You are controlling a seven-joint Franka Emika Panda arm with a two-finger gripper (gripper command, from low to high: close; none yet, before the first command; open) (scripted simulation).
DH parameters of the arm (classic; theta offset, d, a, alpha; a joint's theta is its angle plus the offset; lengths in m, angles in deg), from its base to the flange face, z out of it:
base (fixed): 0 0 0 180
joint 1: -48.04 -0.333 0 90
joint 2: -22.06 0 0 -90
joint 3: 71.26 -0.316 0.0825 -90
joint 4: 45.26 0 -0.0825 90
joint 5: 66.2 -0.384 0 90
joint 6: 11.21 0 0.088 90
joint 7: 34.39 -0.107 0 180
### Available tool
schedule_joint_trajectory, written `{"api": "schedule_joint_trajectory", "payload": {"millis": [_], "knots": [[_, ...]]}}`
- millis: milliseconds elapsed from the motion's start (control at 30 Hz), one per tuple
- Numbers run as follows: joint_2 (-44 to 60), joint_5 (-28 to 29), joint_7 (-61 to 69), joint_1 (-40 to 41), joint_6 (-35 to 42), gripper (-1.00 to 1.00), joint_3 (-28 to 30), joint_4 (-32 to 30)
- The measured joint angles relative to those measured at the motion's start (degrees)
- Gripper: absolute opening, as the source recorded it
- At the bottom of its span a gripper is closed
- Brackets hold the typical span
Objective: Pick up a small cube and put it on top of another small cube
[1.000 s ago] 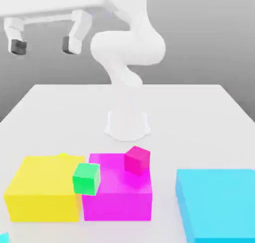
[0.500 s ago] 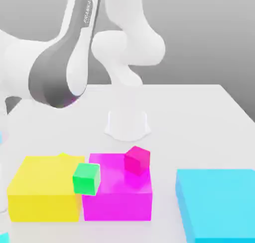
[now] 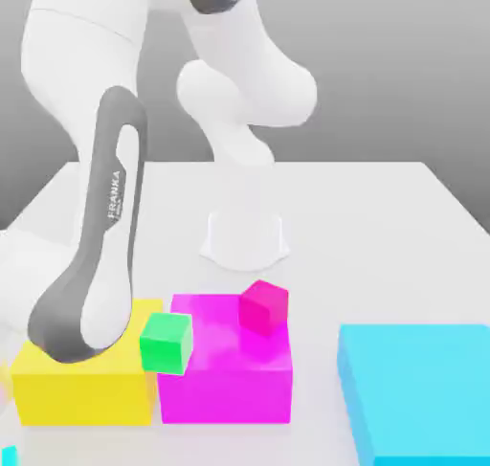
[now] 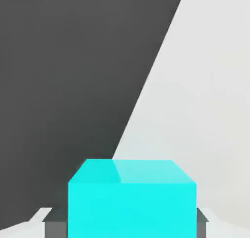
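In the hand view the small cyan cube (image 4: 132,198) sits between my gripper (image 4: 128,228) fingers, with a grey pad (image 4: 52,228) against each of its two sides; the gripper is shut on it. In the exterior view a sliver of that cyan cube (image 3: 8,454) peeks in at the bottom left corner, below my lowered arm (image 3: 96,263). A small green cube (image 3: 166,343) leans at the seam between the yellow and magenta blocks. A small crimson-pink cube (image 3: 263,306) rests on the magenta block.
A large yellow block (image 3: 86,383) and a large magenta block (image 3: 225,378) stand side by side at the front. A large cyan block (image 3: 416,388) lies on the exterior view's right. The table edge (image 4: 151,85) runs close beyond the held cube.
My arm swung down from high at the back to the table's front corner on the exterior view's left. The fingers, open a second ago, have closed on the small cyan cube.
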Motion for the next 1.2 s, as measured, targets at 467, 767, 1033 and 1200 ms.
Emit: {"api": "schedule_joint_trajectory", "payload": {"millis": [467, 767, 1033, 1200], "knots": [[-28.5, 6.1, 8.1, -7.4, 9.3, -1.00, -4.6, -18.9], [-47.2, 6.1, 18.3, -14.4, 13.3, -1.00, -7.8, -33.5], [-62.9, 4.5, 28.2, -21.0, 16.3, -1.00, -10.0, -46.3], [-56.5, 4.3, 29.1, -21.3, 6.0, -1.00, -10.8, -50.2]]}}
